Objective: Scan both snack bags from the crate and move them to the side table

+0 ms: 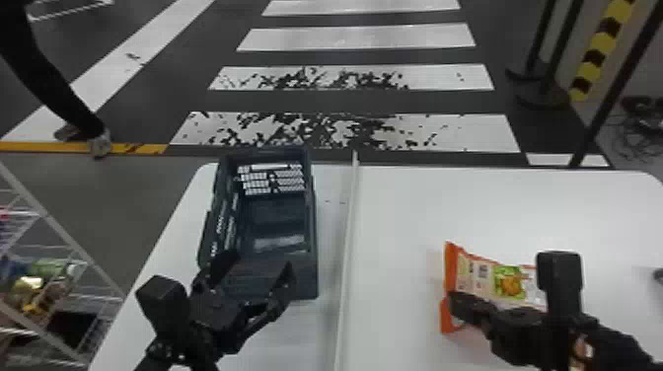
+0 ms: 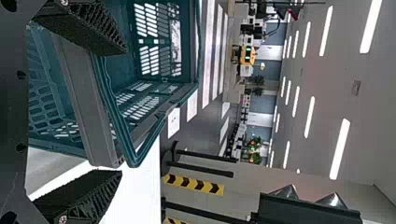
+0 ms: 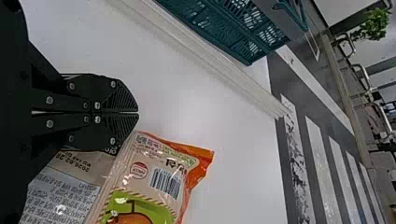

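The right pincer is closed beside a snack bag on the tabletop, perhaps with another beneath. The left pincer gapes at the crate. Placing seems nearly finished; next, the right should back away.

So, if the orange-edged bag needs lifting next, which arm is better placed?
The right, I'd judge. The right hand is close to the bag, though its closed fingers would need to open first. The left hand is at the crate, across the white divider.
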`<state>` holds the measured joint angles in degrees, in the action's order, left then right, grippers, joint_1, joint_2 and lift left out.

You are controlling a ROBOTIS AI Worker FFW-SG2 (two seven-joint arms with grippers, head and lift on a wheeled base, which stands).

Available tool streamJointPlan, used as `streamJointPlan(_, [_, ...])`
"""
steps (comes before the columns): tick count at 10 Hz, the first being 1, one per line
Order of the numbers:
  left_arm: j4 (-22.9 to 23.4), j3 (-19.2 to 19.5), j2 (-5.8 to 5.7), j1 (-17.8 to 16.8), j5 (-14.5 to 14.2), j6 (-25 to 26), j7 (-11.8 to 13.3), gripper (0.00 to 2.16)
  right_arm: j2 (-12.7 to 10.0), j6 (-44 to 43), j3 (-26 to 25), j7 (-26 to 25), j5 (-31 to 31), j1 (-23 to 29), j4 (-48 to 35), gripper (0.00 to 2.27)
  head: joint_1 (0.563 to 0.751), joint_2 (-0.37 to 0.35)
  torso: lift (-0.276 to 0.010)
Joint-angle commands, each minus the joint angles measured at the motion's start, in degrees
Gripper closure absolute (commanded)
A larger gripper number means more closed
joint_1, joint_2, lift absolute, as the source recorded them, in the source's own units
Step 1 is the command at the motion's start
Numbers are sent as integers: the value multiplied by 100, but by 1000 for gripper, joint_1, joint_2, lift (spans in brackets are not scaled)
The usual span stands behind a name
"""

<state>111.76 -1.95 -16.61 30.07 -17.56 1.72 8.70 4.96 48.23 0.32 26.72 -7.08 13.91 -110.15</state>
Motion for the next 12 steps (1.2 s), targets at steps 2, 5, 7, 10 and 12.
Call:
streamJointPlan(2, [-23,-16,0,-19,7,0,0,60,31,112,-270,26,14,173,-120,2223,695,99,-99])
streamJointPlan(5, [-58,-60,0,-63,-2,0,0,60,163,271,-612,166,-4,525,-534,2223,695,54,-99])
streamJointPlan(7, [-84,-86,-9,-80,-2,0,0,60,260,306,-771,175,-4,683,-674,2223,695,28,-99])
streamJointPlan(10, [-93,-86,-26,-80,-2,0,-9,60,445,306,-1070,175,5,815,-674,2223,695,-25,-99])
streamJointPlan(12, [-84,-113,-18,-80,-2,0,0,60,576,341,-1228,175,14,850,-674,2223,695,-65,-99])
